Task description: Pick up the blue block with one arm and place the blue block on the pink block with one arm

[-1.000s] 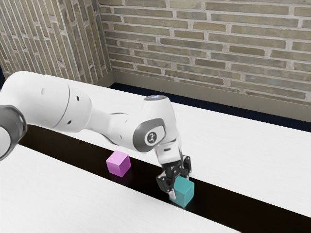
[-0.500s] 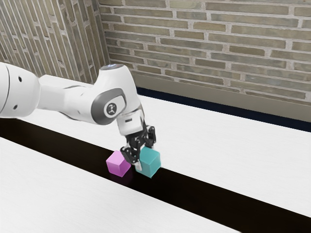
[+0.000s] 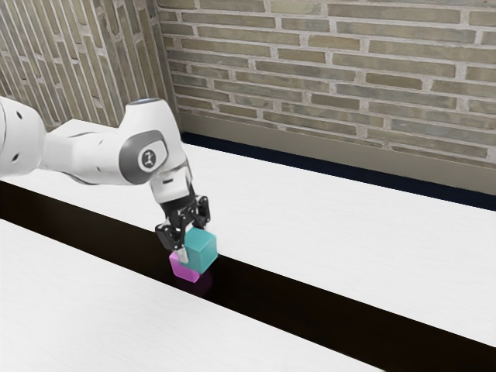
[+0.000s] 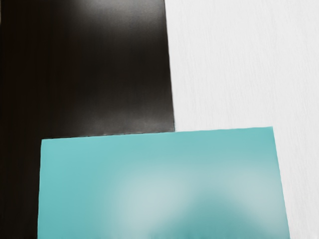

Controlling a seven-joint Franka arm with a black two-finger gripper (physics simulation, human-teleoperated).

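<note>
My arm [image 3: 93, 155] stretches in from the exterior view's left, wrist bent down, with the gripper [image 3: 191, 236] pointing down over the table's [image 3: 364, 232] dark strip [image 3: 310, 306]. Its 2 fingers clamp the blue block [image 3: 201, 249], which sits over the pink block [image 3: 184, 270], seemingly touching it. The wrist view adds the blue block's broad face close under my hand, spanning the strip's edge where dark meets white.

White robot arm [image 3: 85, 159], black end effector [image 3: 188, 236]
Smooth rounded shells; a grey joint cap [image 3: 146, 157] carries a small white mark.
</note>
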